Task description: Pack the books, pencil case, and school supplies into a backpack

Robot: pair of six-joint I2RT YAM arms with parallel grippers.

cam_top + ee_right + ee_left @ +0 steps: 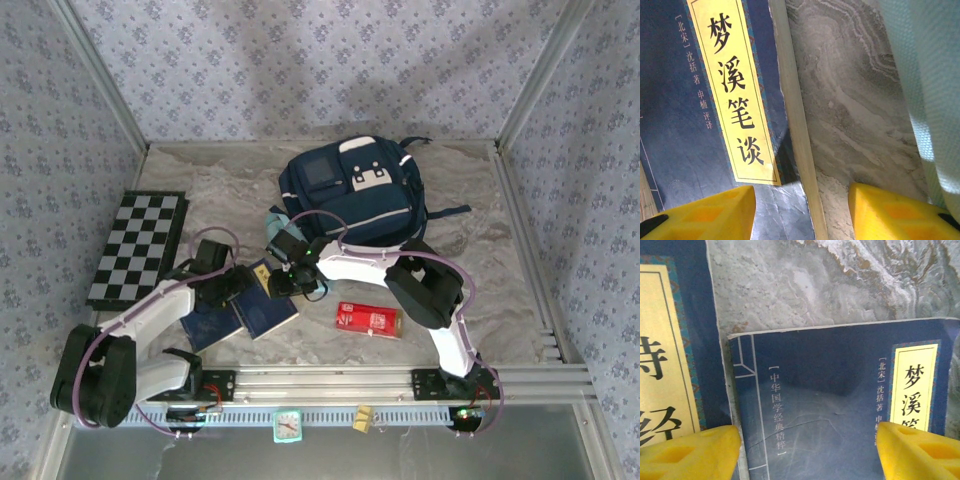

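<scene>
Two navy books with yellow labels lie side by side at the front left of the table, one (267, 307) to the right of the other (207, 322). My left gripper (807, 455) hovers open just above the right book's cover (840, 390), with the other book (665, 365) at its left. My right gripper (800, 215) is open and straddles that same book's page edge (796, 130), one finger over the cover and one over the table. The pale blue pencil case (935, 75) lies just beyond, by the backpack (350, 195). The red supplies box (368, 319) lies on the table to the right.
A black-and-white chessboard (135, 248) lies at the far left. Metal frame rails (520, 260) border the marble table (220, 190) on both sides. A small clock (288, 425) and a yellow tag (362, 418) sit on the front rail.
</scene>
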